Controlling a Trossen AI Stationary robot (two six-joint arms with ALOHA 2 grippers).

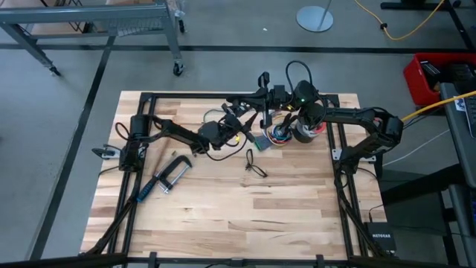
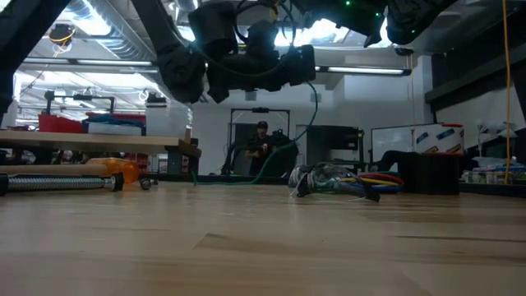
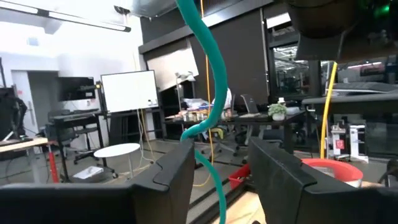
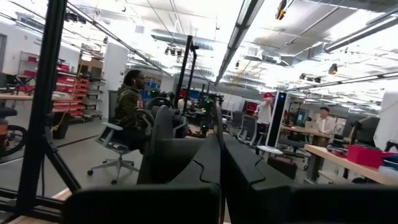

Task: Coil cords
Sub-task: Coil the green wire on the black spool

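- Our left claw (image 3: pixel 217 171) sits raised above the desk (image 1: pixel 223 216) near the back middle. Its fingers (image 3: pixel 168 174) stand a little apart, and the cord (image 3: pixel 214 68) runs through the gap between them. In the left wrist view it looks greenish.
- We cannot tell whether the pads actually pinch the cord or only bracket it, so we treat the hold as loose.
- Our right claw (image 4: pixel 219 168) is shut with nothing in it that we can see. It is lifted near the back middle, beside the left claw.
- In the high view the cord (image 1: pixel 223 141) loops about the left claw (image 1: pixel 236 132), with slack trailing on the desk just beside it. In the low view it hangs down from the claw to the desk.
- Risk: if the left claw moves off with this slack hold, the cord may slide out and the loop fall open.
- Risk: the cord lies close to the wires and to the small wire loops (image 1: pixel 255 167). A sweep could snag them and drag them into the coil.
- Risk: both arms crowd the same back area, so a wide winding motion may knock one arm against the other.
- The clamp (image 1: pixel 165 181) lies well apart at the left, so we judge it no hindrance.
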